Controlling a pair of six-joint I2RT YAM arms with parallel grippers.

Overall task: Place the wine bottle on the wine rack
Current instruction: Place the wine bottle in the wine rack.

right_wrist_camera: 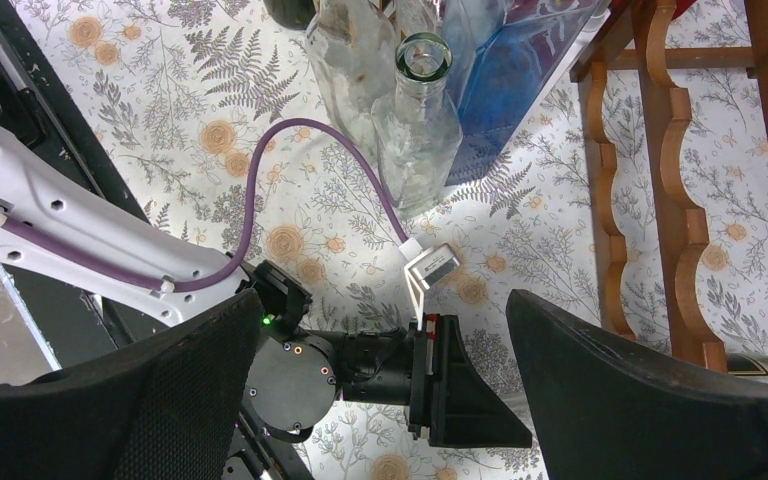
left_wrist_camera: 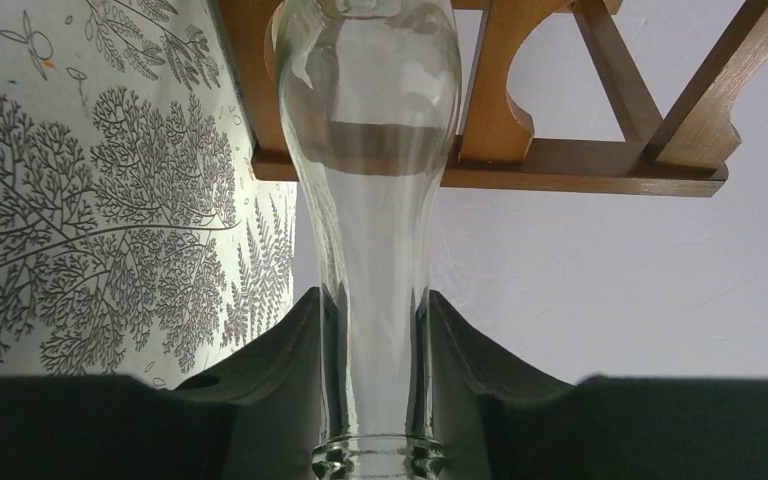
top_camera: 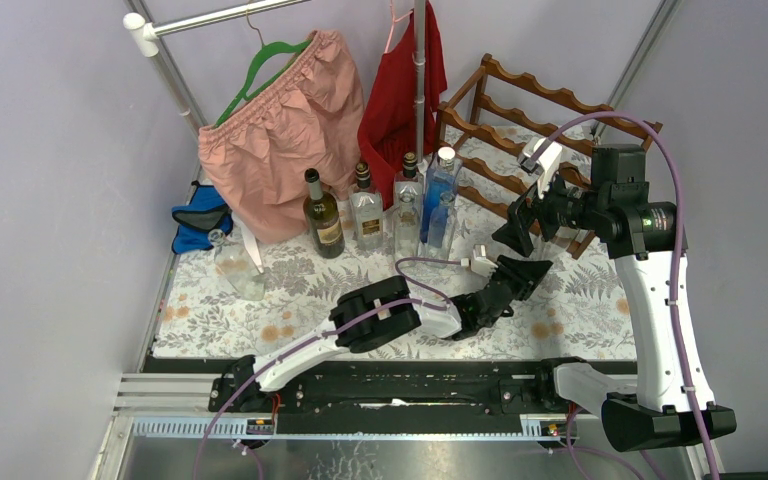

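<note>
Pinching the bottle (left_wrist_camera: 370,150) by its slim neck, the left hand (top_camera: 528,270) has its fingers (left_wrist_camera: 270,380) pressed in on the glass just above the lip. That grip probably suits the job, since it leaves the wide body free to enter the rack (left_wrist_camera: 580,165) first. The bottle is clear glass and seems to lie roughly level, low over the tabletop (top_camera: 260,300), with its base pointed at the rack. In the left wrist view its body crosses the rack's bottom rail and one scalloped cradle, though whether glass touches wood there cannot be told. Relative to the hand, the bottle runs straight out from between the fingers, toward the rack's near front corner. The right hand (right_wrist_camera: 382,300) hangs above the left one beside the rack's front, fingers spread wide and holding nothing, seemingly placed to steady the body if needed. A cluster of other bottles (top_camera: 380,205) stands left of the rack, apart from the carried one. By this judgement the bottle is at the rack, and whether it already rests in a cradle stays open.
</note>
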